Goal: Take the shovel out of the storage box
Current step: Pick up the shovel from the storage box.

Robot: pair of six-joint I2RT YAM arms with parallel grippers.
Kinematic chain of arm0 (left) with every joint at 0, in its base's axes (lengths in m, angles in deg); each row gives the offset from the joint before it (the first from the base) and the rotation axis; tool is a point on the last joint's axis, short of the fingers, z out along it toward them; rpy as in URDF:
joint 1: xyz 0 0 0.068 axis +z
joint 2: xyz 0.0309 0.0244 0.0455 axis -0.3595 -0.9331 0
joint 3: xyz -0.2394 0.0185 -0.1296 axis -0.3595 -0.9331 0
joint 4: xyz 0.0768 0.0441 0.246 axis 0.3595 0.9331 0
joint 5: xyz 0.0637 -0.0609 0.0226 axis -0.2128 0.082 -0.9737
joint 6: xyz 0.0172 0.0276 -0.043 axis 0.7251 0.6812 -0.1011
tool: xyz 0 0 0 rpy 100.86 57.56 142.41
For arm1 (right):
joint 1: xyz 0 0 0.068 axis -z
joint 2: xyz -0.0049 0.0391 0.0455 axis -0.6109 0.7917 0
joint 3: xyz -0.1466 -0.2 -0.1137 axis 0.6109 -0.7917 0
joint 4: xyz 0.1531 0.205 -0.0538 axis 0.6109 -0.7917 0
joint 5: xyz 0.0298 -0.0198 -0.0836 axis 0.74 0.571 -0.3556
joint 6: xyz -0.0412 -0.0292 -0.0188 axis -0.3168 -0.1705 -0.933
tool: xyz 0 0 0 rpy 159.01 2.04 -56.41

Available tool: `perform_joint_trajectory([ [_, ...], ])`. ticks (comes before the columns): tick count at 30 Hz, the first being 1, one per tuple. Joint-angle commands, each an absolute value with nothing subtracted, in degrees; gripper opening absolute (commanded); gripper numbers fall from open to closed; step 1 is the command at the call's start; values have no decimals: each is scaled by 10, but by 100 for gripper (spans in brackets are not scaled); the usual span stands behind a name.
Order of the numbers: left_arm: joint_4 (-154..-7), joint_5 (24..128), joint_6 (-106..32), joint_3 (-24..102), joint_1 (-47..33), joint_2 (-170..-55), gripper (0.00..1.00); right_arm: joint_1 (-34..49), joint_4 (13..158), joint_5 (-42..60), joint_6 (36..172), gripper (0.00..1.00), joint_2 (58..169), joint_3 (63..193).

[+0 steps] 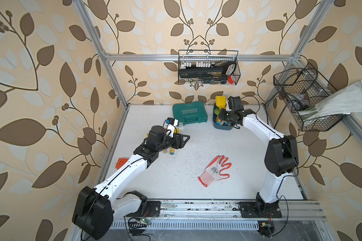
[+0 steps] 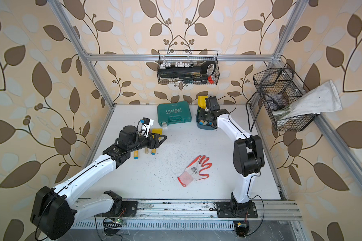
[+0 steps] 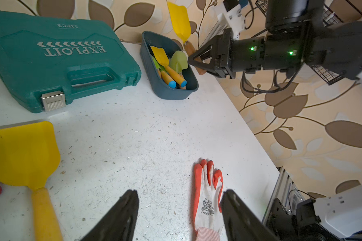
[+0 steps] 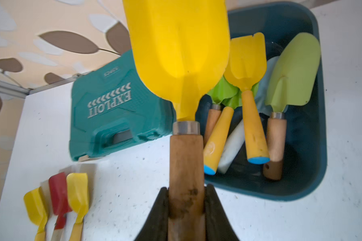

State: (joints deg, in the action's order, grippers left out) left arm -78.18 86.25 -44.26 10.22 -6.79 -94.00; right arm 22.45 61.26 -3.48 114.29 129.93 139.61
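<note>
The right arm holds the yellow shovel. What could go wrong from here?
1. The right gripper pinches the shovel only by its wooden handle, the broad blade far out; it may tilt or slip.
2. It is close to the storage box and the teal case; a low swing could strike either.

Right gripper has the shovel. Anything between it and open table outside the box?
Nothing visible. The right gripper is shut on the yellow shovel by its wooden handle, raised above the storage box rim. Bare table lies beside it; the teal case and glove sit apart.
</note>
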Motion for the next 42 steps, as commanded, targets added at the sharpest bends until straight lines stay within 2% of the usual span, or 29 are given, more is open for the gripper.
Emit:
perform_joint_trajectory([
  [1, -787, 855, -458, 118, -71, -927, 68, 199, 661, -68, 1119, 12, 1226, 1350],
  [8, -824, 885, -472, 128, -72, -928, 69, 119, 697, -117, 1114, 12, 1102, 1253],
  [16, -848, 869, -479, 158, -72, -935, 70, 24, 687, -167, 1125, 12, 1046, 1231],
  [23, -873, 879, -509, 193, -72, -949, 69, -27, 693, -185, 1138, 12, 1046, 1229],
  [32, -929, 828, -520, 199, -72, -965, 70, -77, 705, -179, 1155, 12, 1057, 1227],
  [42, -1003, 805, -531, 194, -72, -982, 60, -99, 704, -173, 1172, 13, 1057, 1227],
])
